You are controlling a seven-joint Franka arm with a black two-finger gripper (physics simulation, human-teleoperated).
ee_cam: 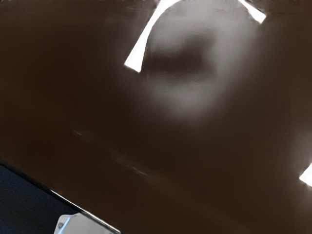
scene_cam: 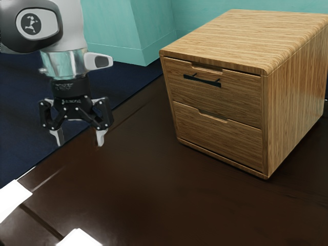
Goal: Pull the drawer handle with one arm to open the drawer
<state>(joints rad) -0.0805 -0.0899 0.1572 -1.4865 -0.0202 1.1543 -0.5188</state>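
Dark table (scene_cam: 154,205), wooden cabinet (scene_cam: 292,77), thin black handle (scene_cam: 202,80) across top drawer (scene_cam: 241,97)

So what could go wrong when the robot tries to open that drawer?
The pincer hangs open, pointing down, away from the black handle; it may bump the top drawer while lining up. The handle is thin and sits close to the wood, so the grip might slip. The cabinet could slide on the shiny table instead.

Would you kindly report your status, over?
Black two-finger gripper open, hovering over dark brown table. Black bar handle on wooden cabinet's upper drawer untouched, drawer shut. Nothing in between.
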